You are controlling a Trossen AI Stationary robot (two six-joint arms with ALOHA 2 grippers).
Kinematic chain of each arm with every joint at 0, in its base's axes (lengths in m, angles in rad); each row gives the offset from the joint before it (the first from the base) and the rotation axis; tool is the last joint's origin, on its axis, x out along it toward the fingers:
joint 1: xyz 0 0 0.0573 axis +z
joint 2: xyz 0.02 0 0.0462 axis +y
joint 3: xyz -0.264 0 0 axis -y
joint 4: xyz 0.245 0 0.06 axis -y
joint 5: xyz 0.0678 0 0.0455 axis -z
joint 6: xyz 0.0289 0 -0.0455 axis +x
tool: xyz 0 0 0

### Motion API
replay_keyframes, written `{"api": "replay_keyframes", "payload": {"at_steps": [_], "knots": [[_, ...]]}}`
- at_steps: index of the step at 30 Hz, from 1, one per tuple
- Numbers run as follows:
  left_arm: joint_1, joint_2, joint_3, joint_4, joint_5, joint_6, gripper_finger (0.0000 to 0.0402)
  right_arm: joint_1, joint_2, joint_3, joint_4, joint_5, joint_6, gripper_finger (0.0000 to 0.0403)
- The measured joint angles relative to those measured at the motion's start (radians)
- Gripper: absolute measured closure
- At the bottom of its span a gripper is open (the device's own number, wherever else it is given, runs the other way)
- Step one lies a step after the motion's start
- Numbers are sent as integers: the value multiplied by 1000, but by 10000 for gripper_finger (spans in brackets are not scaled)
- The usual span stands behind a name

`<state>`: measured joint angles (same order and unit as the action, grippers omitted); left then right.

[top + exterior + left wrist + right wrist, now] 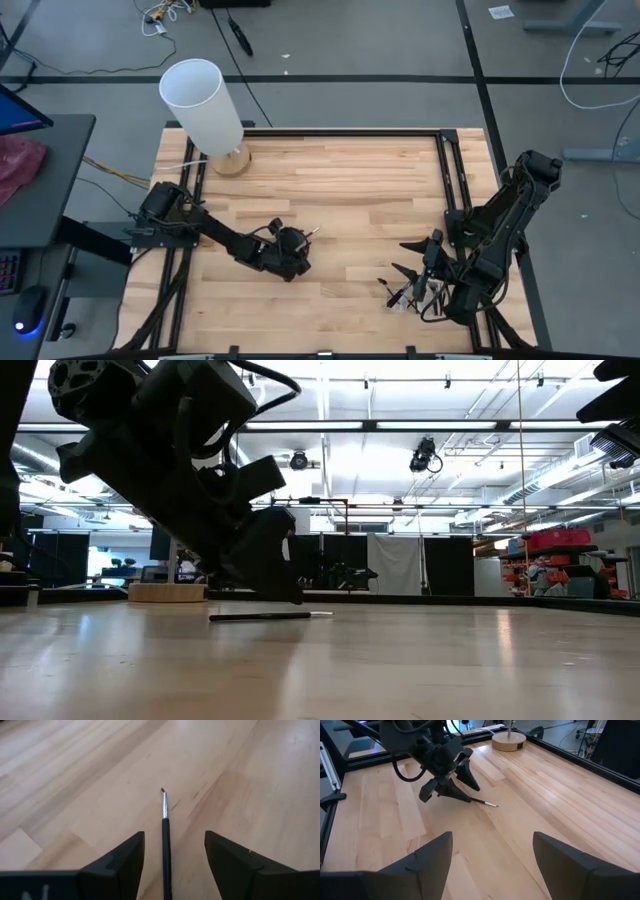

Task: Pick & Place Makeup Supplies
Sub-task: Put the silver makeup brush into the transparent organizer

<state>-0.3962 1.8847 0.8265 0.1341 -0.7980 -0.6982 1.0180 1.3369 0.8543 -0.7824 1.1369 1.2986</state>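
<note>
One thin dark makeup brush (165, 837) with a pale ferrule lies flat on the wooden table, also seen in the low view (270, 616) and the right wrist view (486, 803). My left gripper (174, 855) is open and low over it near the table's middle (296, 243). Its fingers stand on either side of the handle without touching it. A small heap of other brushes (408, 294) lies near the table's near right corner. My right gripper (407, 258) hovers open beside that heap, holding nothing (492, 865).
A tall white cylinder (204, 103) stands on a round wooden base (232, 160) at the table's far left corner. A black frame rail (340, 130) runs along the table's edges. Bare wood lies between the two arms.
</note>
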Motion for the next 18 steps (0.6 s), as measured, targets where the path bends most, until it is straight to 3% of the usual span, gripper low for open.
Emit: {"api": "replay_keyframes", "payload": {"at_steps": [5,11,18], "knots": [[6,-2,-25,87,-19,31,189,0,0,0,1,0,-2,124],[25,39,-145,385,51,129,192,0,0,0,2,0,-9,124],[46,113,-163,423,61,121,243,0,-1,0,5,0,-9,124]]}}
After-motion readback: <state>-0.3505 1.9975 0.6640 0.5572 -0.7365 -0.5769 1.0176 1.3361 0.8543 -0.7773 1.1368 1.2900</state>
